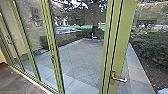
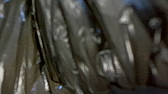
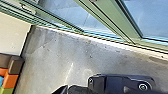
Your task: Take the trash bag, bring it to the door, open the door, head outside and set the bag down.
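Observation:
A green-framed glass door (image 1: 121,45) stands at the right of the head view, with a metal lever handle (image 1: 119,78) low on its frame. Whether the door is latched I cannot tell. In the left wrist view the trash bag (image 2: 75,47) shows as dark, shiny, folded plastic up close. How my left gripper holds or touches it is hidden. The right wrist view looks down on green door frames (image 3: 112,20) along the edge of the grey floor. The state of both grippers cannot be made out.
Tall glass panels with green posts (image 1: 53,55) run to the left. Beyond the glass lie a paved yard (image 1: 82,57), a tree trunk and hedges (image 1: 152,47). Stacked brown, orange and green blocks (image 3: 11,72) stand on the grey floor (image 3: 57,52) by a pale wall.

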Robot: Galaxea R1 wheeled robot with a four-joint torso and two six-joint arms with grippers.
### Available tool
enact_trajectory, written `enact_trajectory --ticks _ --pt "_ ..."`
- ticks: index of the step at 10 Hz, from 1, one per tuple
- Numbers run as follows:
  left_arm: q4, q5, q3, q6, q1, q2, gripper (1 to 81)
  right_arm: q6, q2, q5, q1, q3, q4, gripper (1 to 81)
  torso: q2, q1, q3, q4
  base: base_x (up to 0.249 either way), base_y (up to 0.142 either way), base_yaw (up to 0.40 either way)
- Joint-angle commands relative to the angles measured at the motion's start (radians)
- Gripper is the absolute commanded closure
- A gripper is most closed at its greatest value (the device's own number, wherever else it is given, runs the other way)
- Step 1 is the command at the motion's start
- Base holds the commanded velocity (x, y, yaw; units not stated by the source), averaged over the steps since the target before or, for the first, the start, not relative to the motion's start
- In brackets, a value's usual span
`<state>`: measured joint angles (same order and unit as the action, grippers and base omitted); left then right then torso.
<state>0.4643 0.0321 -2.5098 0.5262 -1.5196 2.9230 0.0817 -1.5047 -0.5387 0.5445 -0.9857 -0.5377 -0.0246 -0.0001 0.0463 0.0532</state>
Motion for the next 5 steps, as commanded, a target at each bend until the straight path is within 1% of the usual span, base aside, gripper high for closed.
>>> enact_trajectory --ticks 1,2,3,5 --pt "0.013 0.089 0.012 0.005 0.035 0.009 81.1 0.207 0.005 -0.239 -0.263 -0.088 0.093 1.0 0.0 0.0 0.0 0.0 0.0 0.0 0.0" --pt "0.014 0.089 0.012 0.005 0.034 0.009 81.1 0.28 -0.02 -0.253 -0.29 -0.082 0.149 1.0 0.0 0.0 0.0 0.0 0.0 0.0 0.0" --pt "0.017 0.089 0.012 0.005 0.034 0.009 81.1 0.325 -0.044 -0.259 -0.298 -0.085 0.185 1.0 0.0 0.0 0.0 0.0 0.0 0.0 0.0" --pt "0.019 0.089 0.011 0.005 0.034 0.007 81.1 0.332 -0.08 -0.254 -0.307 -0.127 0.176 1.0 0.0 0.0 0.0 0.0 0.0 0.0 0.0"
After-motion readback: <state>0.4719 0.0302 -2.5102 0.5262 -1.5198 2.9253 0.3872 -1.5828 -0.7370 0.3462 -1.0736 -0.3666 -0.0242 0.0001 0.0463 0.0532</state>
